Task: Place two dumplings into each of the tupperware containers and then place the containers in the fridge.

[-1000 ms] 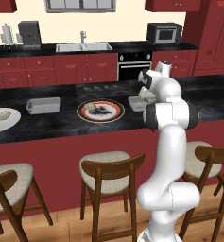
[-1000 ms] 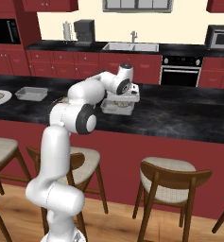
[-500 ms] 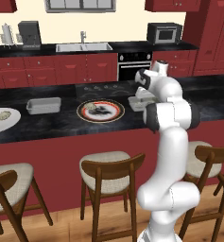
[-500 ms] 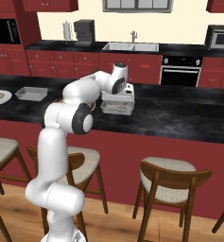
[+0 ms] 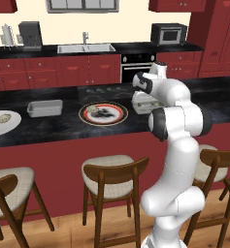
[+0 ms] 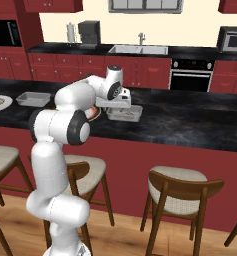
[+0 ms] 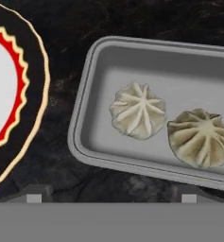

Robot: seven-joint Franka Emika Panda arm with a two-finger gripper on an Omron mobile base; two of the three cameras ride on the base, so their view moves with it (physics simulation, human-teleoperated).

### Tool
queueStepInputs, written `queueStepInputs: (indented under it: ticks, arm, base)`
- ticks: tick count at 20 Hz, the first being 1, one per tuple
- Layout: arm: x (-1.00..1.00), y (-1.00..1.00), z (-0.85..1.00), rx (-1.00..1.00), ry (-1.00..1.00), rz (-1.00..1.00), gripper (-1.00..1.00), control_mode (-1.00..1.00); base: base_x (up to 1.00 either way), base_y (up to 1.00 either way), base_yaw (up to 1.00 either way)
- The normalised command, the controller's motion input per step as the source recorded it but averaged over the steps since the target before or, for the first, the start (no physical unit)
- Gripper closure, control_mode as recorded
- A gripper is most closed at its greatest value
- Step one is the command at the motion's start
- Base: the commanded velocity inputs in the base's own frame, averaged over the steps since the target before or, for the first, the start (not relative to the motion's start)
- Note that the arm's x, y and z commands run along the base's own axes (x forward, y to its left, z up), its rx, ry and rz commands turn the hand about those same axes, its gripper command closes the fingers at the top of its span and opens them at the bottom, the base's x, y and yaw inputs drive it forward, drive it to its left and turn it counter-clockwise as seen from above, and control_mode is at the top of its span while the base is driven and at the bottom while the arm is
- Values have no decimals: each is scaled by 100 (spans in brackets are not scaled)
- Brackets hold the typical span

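Two dumplings are seen lying in the near tupperware container [image 7: 132, 61], a shallow pale grey box with a rounded, rimmed edge. The left dumpling [image 7: 137, 110] is pale and crimped into a star of folds; the right dumpling [image 7: 202, 137] is slightly darker and touches it at one side. Bare floor is left in the container above and to the left of the pair.

The container is set on the black counter [image 5: 63, 126], just beside the red-rimmed plate [image 7: 19, 94], with a narrow strip of dark counter between the two rims. In the base views the same container [image 6: 125, 113] is seen below the robot's hand, partly hidden by it. A second tupperware container [image 5: 44, 107] is placed well apart, on the far side of the red-rimmed plate from the first, and a round white plate [image 5: 2, 122] lies beyond it near the counter's end.

The gripper [image 6: 119, 100] is held above the near container; its fingers are wide apart. Stools [image 5: 109, 174] stand below the counter's front edge.
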Motion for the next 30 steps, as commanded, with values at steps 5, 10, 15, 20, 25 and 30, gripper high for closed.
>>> queueStepInputs:
  ticks: [5,10,15,20,25,30]
  arm:
    - [10,54,0,-2,0,0,-100,-100]
    - [43,14,0,0,1,0,-100,-100]
    - [10,4,-1,-1,11,0,-100,-100]
    - [0,18,-17,-5,11,0,-100,-100]
    - [0,8,-15,-2,8,0,-100,-100]
    - [0,1,-20,0,6,0,-100,-100]
  base:
    - [0,0,0]
    - [0,0,0]
    - [0,0,0]
    - [0,0,0]
    - [0,0,0]
    - [0,0,0]
